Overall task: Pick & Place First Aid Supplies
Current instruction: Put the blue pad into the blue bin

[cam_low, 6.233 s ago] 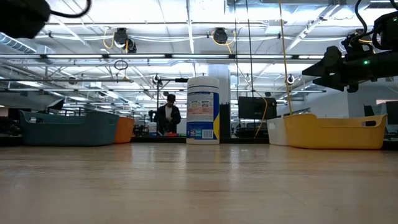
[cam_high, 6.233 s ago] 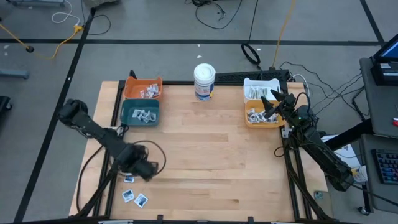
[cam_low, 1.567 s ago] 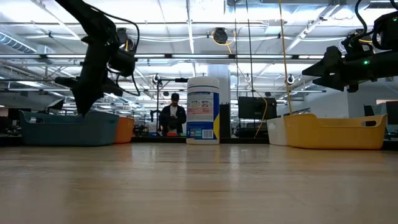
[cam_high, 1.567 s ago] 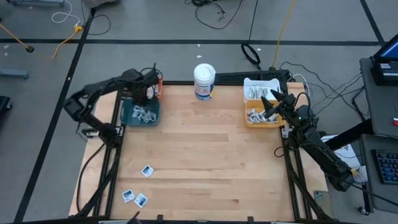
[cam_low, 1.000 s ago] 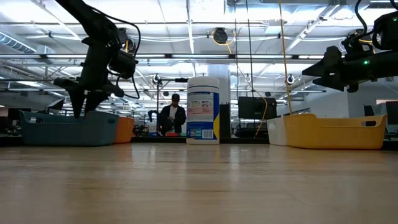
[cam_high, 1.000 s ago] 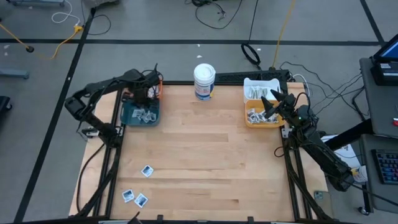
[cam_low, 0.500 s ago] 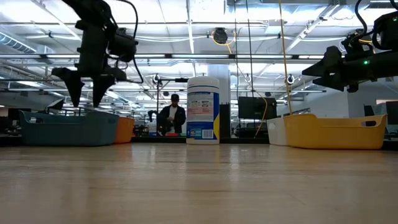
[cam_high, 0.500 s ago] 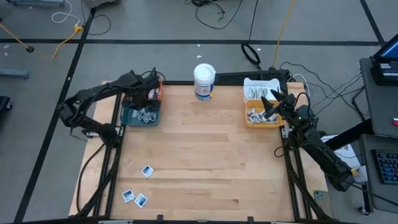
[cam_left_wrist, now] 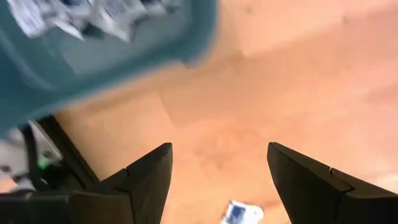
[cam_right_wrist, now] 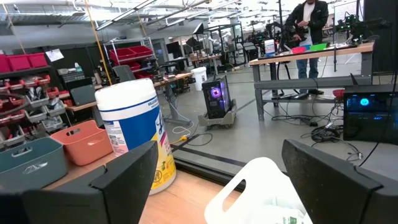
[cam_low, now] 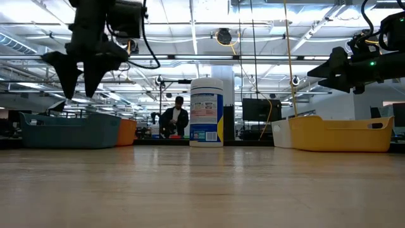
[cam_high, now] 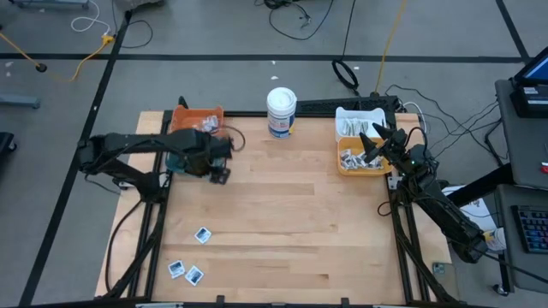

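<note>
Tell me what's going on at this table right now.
A two-armed robot is sorting first aid packets into bins. The left gripper hangs open and empty above the table beside the teal bin, which already has packets in it. Three loose packets wait near the table's front left corner. The right gripper waits, open, over the yellow bin on the right. A white tub stands at the back edge, with an orange bin to its left.
</note>
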`<state>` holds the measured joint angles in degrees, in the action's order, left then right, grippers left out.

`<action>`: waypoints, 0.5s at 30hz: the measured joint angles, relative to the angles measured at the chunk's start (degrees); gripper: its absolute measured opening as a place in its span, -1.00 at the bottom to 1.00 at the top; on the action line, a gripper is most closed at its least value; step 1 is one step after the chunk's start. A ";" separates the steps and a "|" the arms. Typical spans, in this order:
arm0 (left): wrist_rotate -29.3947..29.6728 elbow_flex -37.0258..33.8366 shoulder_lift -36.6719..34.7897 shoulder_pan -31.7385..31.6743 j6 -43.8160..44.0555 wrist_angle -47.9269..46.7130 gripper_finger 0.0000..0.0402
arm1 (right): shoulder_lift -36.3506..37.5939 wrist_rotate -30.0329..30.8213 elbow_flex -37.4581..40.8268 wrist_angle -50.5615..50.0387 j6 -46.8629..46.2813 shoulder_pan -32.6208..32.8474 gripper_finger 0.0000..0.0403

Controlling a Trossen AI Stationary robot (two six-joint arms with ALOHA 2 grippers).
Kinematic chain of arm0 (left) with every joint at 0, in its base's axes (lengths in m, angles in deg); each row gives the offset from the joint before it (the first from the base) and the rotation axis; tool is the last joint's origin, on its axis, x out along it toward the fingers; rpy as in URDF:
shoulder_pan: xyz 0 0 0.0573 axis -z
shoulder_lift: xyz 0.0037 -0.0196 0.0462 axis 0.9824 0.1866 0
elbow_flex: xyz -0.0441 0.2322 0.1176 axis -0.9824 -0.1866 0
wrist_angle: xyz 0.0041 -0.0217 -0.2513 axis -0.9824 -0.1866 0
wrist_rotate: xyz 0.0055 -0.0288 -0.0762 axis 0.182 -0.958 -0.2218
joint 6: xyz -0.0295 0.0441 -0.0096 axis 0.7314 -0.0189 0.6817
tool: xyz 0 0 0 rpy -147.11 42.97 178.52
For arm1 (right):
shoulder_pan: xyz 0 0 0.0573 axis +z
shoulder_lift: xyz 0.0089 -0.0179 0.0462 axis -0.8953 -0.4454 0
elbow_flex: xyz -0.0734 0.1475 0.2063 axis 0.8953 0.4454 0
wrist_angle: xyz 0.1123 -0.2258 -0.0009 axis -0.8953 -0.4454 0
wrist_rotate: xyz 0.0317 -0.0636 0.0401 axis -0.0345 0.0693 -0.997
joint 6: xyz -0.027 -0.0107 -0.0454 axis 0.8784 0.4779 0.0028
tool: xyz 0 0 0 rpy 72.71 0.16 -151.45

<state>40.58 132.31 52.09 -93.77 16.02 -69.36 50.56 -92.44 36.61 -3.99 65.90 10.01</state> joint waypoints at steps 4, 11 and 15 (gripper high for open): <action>-1.15 0.00 0.00 9.08 7.59 0.04 0.34 | 0.01 0.01 0.01 0.00 -0.02 0.00 0.67; -2.56 0.00 0.00 24.34 22.12 0.27 0.34 | 0.00 0.02 0.00 0.00 -0.02 0.01 0.67; -2.62 0.00 0.00 31.85 30.15 1.26 0.34 | 0.00 0.00 0.02 0.00 0.00 0.02 0.67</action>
<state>37.96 132.31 52.09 -61.92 46.17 -68.10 50.56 -92.45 36.64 -3.99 65.90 10.04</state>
